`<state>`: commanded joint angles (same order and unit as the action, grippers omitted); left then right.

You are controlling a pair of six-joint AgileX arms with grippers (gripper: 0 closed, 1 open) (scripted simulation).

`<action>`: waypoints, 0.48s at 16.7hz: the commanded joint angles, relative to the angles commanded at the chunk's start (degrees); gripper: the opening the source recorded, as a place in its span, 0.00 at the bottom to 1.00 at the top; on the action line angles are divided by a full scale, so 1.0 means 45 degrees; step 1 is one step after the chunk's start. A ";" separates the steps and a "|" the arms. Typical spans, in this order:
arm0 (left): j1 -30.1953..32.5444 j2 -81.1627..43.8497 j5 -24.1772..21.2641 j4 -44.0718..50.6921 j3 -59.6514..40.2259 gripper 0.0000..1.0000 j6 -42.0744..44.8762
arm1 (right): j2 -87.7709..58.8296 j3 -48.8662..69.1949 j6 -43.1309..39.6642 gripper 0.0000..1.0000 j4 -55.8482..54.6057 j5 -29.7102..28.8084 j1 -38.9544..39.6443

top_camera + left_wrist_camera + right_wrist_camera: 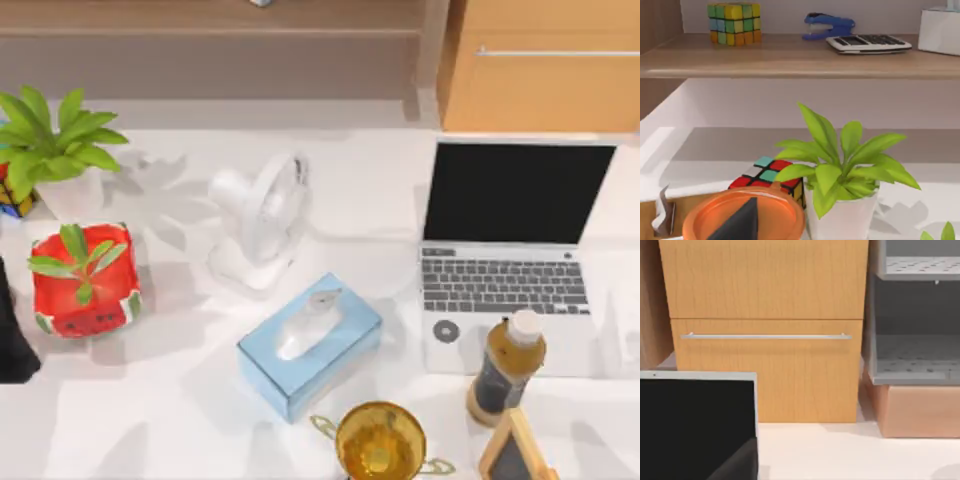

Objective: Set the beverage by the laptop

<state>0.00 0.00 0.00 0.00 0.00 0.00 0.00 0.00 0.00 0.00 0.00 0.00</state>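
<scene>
The beverage (pixel 507 368), a small amber-brown bottle with a white cap and dark label, stands upright at the front edge of the laptop (pixel 505 255), near the middle of that edge. The silver-white laptop is open at the table's right, with a black screen, grey keyboard and a round dark sticker (pixel 446 331). My left arm (pixel 12 330) is a dark shape parked at the table's left edge, far from both. A dark tip of my left gripper (pixel 740 225) shows in the left wrist view. In the right wrist view, a dark tip of my right gripper (pixel 735 465) sits beside the laptop screen (pixel 695 425).
A golden trophy cup (pixel 380 440) and a wood-framed chalkboard (pixel 515 450) crowd the front near the bottle. A blue tissue box (pixel 310 345) and a white fan (pixel 262 215) fill the middle. A red watermelon planter (pixel 83 285), a white potted plant (pixel 60 150) and a colour cube (pixel 767 175) stand at the left.
</scene>
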 joint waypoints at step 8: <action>0.0000 0.0000 0.0000 0.0000 0.0000 1.00 0.0000 | -0.2861 0.0432 -0.0424 1.00 -0.2613 0.1726 -0.1841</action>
<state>0.00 0.00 0.00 0.00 0.00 0.00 -12.87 1.94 -1.91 -11.76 7.77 -8.28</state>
